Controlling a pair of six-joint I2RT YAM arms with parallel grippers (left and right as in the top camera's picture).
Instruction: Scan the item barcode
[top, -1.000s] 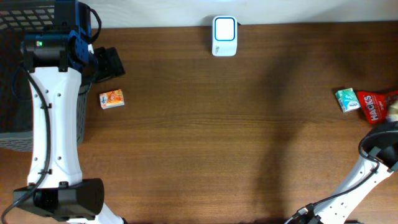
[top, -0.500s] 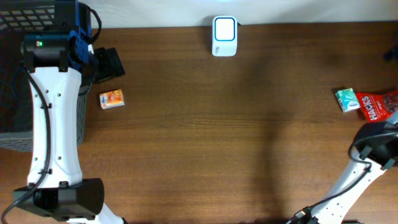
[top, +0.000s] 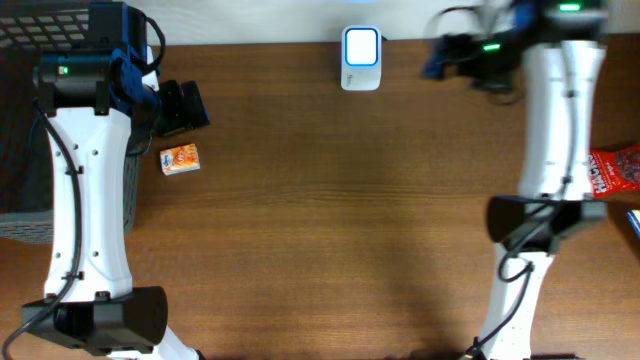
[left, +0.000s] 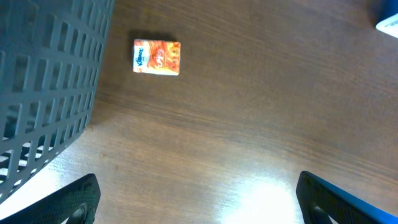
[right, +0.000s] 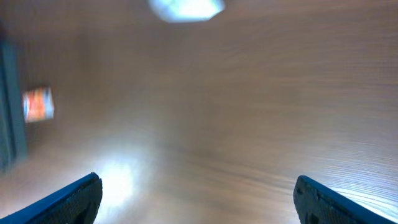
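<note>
1. Right arm (top: 560, 110) has swung from the table's (top: 330, 220) 4 o'clock edge up to 1 o'clock; right gripper (right: 196, 200) spread wide, empty.
2. Left gripper (left: 196, 199) at 10 o'clock, released, empty.
3. Orange box (top: 179, 159) lies at 9 o'clock near the basket (left: 43, 81); scanner (top: 361, 58) at 12 o'clock.

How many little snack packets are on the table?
2. A small orange box lies on the left, beside the dark basket. A red packet sits at the right edge. The right arm may hide more.
</note>
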